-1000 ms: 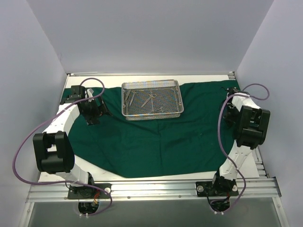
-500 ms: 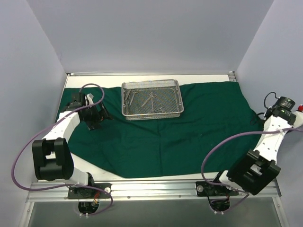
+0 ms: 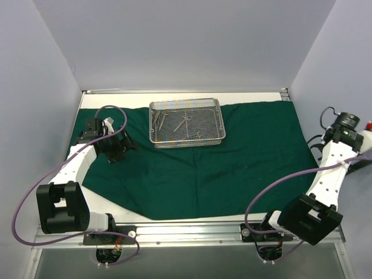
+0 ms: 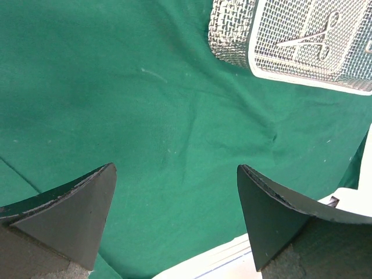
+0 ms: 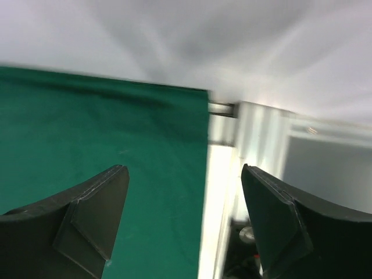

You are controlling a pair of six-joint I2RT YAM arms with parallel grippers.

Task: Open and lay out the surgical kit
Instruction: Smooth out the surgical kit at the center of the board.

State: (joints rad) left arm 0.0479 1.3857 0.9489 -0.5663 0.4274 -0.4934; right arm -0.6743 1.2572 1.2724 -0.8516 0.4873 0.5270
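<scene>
The dark green drape [image 3: 197,168] lies spread over most of the table. On its far middle part stands the silver wire-mesh tray [image 3: 187,122], with thin steel scissors [image 3: 183,121] and other instruments inside. My left gripper [image 3: 119,150] hovers open over the drape's left part. In the left wrist view its jaws [image 4: 175,168] stand wide over bare cloth, with the tray corner [image 4: 232,35] and the scissors [image 4: 317,38] ahead to the right. My right gripper [image 3: 321,141] is at the drape's right edge. Its jaws [image 5: 183,168] stand open and hold nothing, above the cloth's border [image 5: 174,174].
White table [image 3: 93,200] shows at the near left corner, and as strips along the drape's near and far edges. A metal rail [image 3: 192,232] runs along the near side with both arm bases on it. The enclosure walls stand close on the left and right.
The right arm has swung out to the right and its gripper has opened, leaving the drape's right side spread farther right. The left gripper has shifted slightly and stayed open.
</scene>
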